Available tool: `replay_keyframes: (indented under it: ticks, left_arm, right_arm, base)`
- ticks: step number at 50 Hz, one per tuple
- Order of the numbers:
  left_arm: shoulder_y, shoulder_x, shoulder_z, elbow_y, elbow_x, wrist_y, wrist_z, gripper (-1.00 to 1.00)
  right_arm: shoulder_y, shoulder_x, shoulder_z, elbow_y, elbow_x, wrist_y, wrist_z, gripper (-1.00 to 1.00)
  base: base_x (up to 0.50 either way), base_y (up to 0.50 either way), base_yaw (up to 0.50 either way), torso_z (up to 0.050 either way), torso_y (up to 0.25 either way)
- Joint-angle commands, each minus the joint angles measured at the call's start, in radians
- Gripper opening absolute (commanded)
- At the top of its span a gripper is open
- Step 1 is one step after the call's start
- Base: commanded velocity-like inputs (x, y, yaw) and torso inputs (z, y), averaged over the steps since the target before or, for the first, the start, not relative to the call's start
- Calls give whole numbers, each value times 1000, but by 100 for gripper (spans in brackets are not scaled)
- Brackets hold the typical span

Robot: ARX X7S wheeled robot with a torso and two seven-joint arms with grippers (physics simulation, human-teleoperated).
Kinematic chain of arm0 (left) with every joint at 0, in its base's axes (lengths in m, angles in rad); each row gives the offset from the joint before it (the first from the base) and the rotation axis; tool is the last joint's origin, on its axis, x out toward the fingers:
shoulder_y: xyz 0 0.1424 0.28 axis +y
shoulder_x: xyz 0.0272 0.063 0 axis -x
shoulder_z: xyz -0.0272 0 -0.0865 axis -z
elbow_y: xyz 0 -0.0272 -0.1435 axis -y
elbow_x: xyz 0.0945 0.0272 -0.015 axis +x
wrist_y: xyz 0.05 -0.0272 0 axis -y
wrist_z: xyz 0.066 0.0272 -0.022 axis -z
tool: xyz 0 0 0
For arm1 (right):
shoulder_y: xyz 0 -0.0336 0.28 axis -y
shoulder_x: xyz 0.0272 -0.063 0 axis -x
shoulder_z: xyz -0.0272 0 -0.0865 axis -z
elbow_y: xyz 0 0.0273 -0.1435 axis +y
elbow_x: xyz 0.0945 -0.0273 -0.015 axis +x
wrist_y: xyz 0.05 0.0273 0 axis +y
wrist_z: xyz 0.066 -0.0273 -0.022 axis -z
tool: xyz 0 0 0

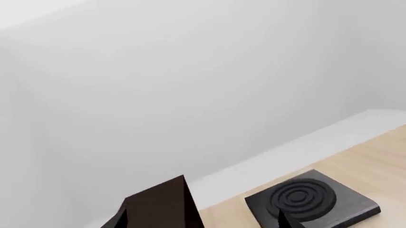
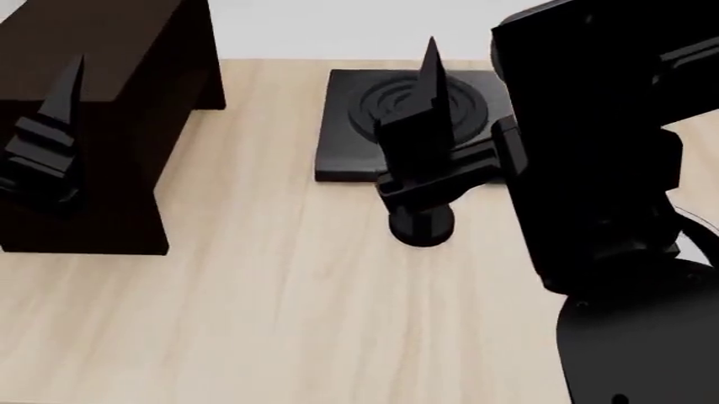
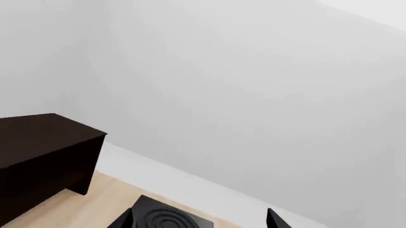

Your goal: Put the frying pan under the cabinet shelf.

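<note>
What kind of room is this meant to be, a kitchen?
Probably a bare, simulated kitchen mock-up. A pale wooden table holds a black square plate with concentric rings, rather like a hob, and a dark brown cabinet shelf. Plain white walls stand behind. No frying pan is visible.

Dark brown cabinet shelf (image 2: 101, 93) stands at the table's far-left corner.

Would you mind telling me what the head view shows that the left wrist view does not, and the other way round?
Only the head view shows the right arm and right gripper, and the body of the left gripper by the cabinet shelf. Only the left wrist view shows the tall white wall behind the table. Both show the cabinet shelf, the black square plate with concentric rings and the table. Neither clearly shows the frying pan.
</note>
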Motion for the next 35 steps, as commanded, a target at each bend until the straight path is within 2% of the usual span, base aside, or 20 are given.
replay_keyframes:
  ticks: [1, 19, 35]
  left_arm:
    - [-28, 6, 7, 18, -15, -25, -3, 100]
    - [-31, 7, 2, 30, -31, -29, -7, 100]
    - [-42, 12, 19, 18, -36, -20, -20, 100]
  right_arm:
    - [24, 11, -19, -15, 1, -12, 15, 100]
    - [64, 22, -102, -19, 12, -13, 35, 100]
    - [87, 17, -83, -28, 34, 11, 37, 100]
  base:
    - [500, -82, 0, 0, 0]
    - [500, -15, 0, 0, 0]
    - [500, 0, 0, 0, 1]
